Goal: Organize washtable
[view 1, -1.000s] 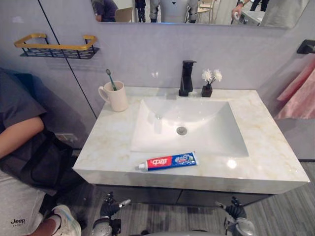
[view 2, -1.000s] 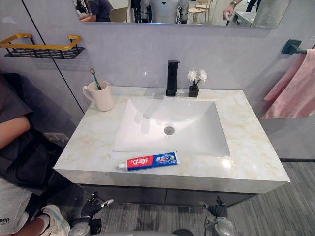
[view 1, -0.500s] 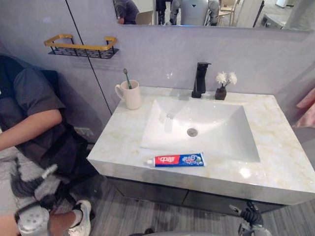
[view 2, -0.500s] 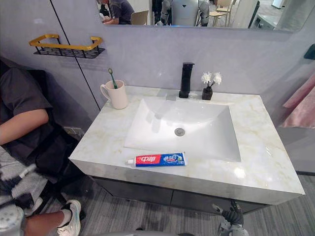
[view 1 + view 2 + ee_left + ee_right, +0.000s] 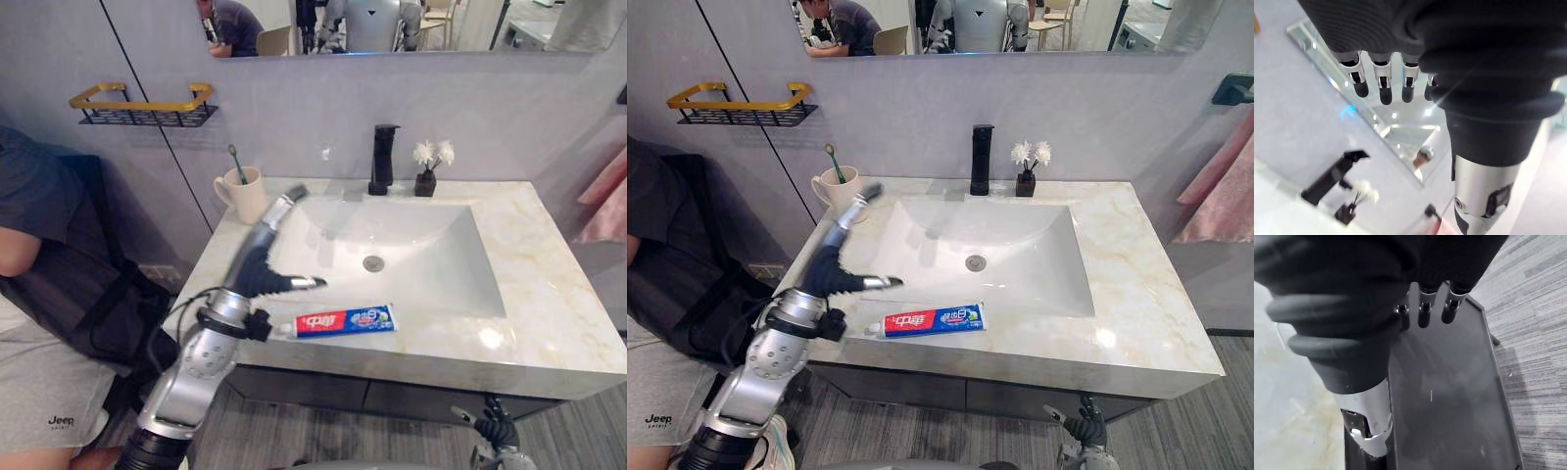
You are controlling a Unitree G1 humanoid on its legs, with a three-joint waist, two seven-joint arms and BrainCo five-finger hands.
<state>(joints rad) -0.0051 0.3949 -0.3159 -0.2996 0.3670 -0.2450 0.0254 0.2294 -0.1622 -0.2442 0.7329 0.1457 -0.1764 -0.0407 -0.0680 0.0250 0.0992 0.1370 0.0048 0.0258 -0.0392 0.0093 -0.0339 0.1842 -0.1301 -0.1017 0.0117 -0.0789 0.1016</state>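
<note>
Print noted, not transcribed: white characters on the red end of the toothpaste tube (image 5: 343,321), 6 o'clock of the sink (image 5: 431,245); small dark word on a person's shorts (image 5: 39,392).

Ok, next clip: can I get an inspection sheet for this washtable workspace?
Surface: marble countertop around a white basin.
Job's things: toothpaste tube lying flat along the front edge; cup holding a toothbrush at the back left.
Clutter: small flower vase beside the black faucet.
Robot hands: left robot hand open, hovering over the front left, empty; right robot hand open, low below the counter front.
Cables: thin black one looping from the left robot wrist.
Surroundings: seated person at left, wall shelf, mirror, pink towel.
</note>
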